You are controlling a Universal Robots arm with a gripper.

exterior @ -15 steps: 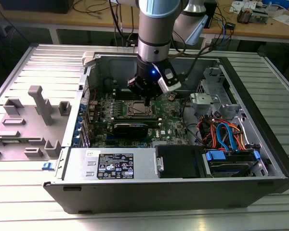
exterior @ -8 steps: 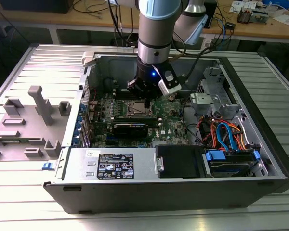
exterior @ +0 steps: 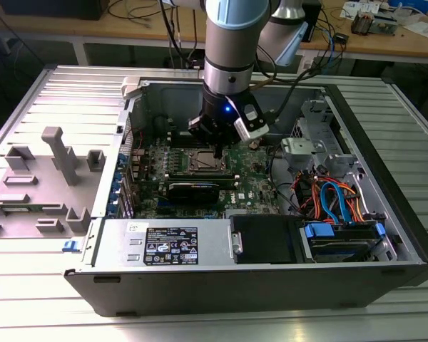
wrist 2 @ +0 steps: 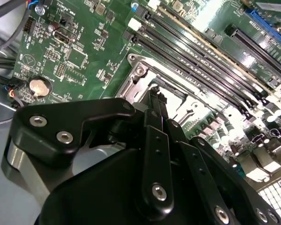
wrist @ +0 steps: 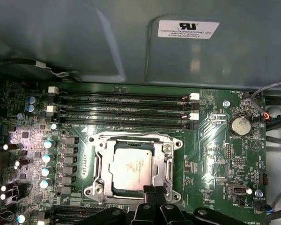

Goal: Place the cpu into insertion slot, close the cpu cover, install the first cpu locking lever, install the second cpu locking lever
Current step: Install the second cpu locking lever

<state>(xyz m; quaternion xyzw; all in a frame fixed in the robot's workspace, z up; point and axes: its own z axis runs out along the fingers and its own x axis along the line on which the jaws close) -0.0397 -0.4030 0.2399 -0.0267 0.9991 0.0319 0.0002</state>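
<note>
Green motherboard (wrist: pixel 210 154) fills the floor of the open computer case (exterior: pixel 385 235), and the arm reaches down into it over the socket area. In the first wrist view the insertion slot (wrist: pixel 99 146) sits just beside the long black memory slots (wrist: pixel 122 112), and the cpu (wrist: pixel 133 165) already lies flat inside it, silver top up, so the placing step looks done. The cpu cover (wrist: pixel 167 161) appears to be down around the chip, its frame bordering the metal top on all sides; I judge the cover closed, though how firmly it seats cannot be told. Whether either locking lever is latched is not clear from these pictures, so the lever steps read as the work in hand or left to do.

The gripper (wrist: pixel 154 193) hangs at the socket's edge, its two black fingers pressed together with no gap between them, tips just at the frame's rim beside the chip. Nothing is held between them. In the second wrist view the fingertips (wrist 2: pixel 154 96) point down at the socket frame, close above it; contact cannot be confirmed
</note>
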